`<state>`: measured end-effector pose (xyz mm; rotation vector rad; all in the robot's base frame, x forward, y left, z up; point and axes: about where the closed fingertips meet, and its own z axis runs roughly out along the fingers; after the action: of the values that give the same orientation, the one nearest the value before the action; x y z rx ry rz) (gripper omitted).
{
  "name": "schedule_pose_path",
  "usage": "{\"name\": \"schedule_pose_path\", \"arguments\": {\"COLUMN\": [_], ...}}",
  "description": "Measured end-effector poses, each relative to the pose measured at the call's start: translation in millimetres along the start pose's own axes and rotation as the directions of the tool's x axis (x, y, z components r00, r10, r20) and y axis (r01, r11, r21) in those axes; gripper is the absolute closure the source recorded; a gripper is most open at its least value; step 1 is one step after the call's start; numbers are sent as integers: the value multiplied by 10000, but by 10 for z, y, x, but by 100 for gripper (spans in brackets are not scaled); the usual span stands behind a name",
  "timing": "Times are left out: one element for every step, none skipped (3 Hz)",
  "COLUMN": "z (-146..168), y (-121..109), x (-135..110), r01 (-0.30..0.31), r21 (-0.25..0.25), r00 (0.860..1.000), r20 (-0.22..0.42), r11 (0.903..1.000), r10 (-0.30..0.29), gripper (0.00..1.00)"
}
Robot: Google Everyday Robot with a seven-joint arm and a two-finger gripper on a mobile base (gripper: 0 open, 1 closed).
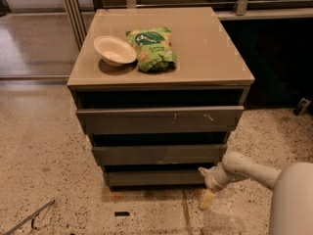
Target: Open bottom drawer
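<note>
The bottom drawer (pixel 154 177) is the lowest and slimmest of three grey-brown handleless fronts in a low cabinet, just above the floor. It sits set back under the middle drawer (pixel 156 154), with a dark gap above it. My gripper (pixel 204 186) is low at the cabinet's right front corner, right at the bottom drawer's right end and close to the floor. My white arm (pixel 254 173) comes in from the lower right.
The top drawer (pixel 159 120) has white scratches and stands slightly out. A white bowl (pixel 114 50) and a green snack bag (pixel 151 48) lie on the cabinet top (pixel 210 53). Speckled floor lies all around. A thin metal rod (pixel 29 217) lies at the lower left.
</note>
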<state>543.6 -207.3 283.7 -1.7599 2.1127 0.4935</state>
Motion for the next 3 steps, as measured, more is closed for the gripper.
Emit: {"name": "schedule_pose_path", "arguments": {"z": [55,145,245], "y": [10,46,57], "x": [14,70,84], "r01": [37,135,371], "r21": [30,124,558], "r00": [10000,9999,9987], "r20": [-5,60,325], "r11": [10000,9998,9978], "r10": [-37,-135,-390], "gripper": [0,0,0]}}
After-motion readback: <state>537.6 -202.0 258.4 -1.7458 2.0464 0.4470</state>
